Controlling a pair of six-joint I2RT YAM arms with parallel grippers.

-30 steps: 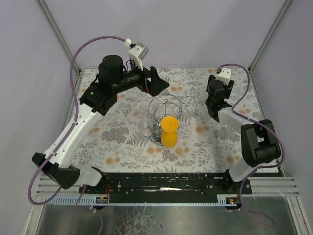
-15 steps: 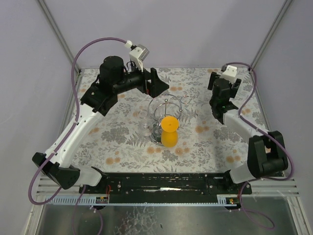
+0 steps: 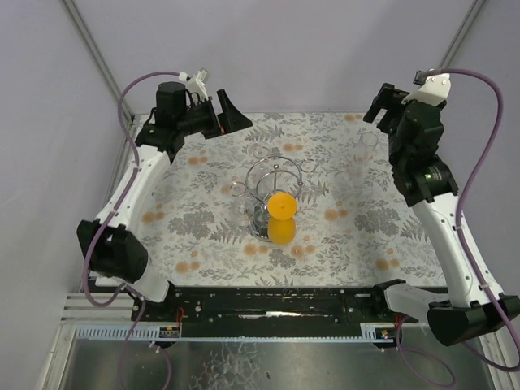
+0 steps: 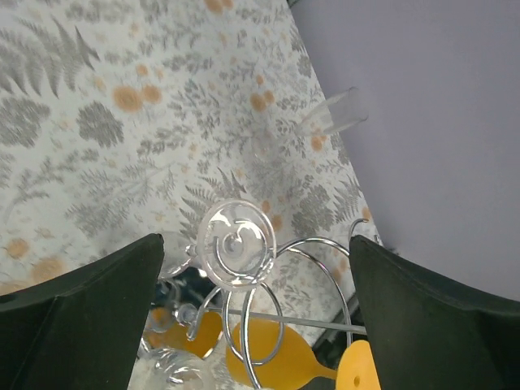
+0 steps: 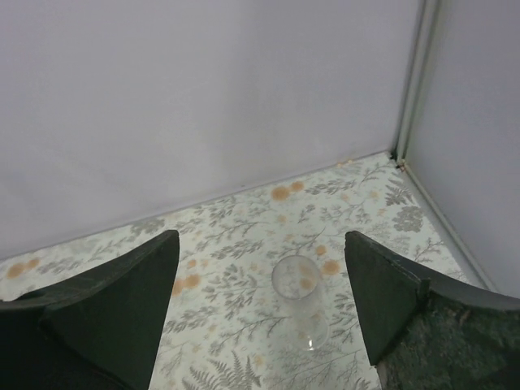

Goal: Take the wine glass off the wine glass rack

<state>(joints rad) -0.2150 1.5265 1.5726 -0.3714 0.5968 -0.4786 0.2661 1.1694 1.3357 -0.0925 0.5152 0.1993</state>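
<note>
While both pincers stand wide apart and empty, the left gripper hangs over the far left corner of the counter, tilted toward the middle. The right gripper sits high over the far right corner.

The rack stands mid-counter. A clear wine glass hangs upside down in it, foot caught in a wire loop and facing the left wrist camera. An orange glass hangs on the near side.

The clear glass looks light, thin, slick and brittle. The stem just under the foot seems the safest hold, with a gentle squeeze, then a slide out along the loop's opening. The wire curls, the post and the neighbouring glasses crowd that path, and the light rack may drag or tip. A tumbler stands near the far right corner, well apart.
</note>
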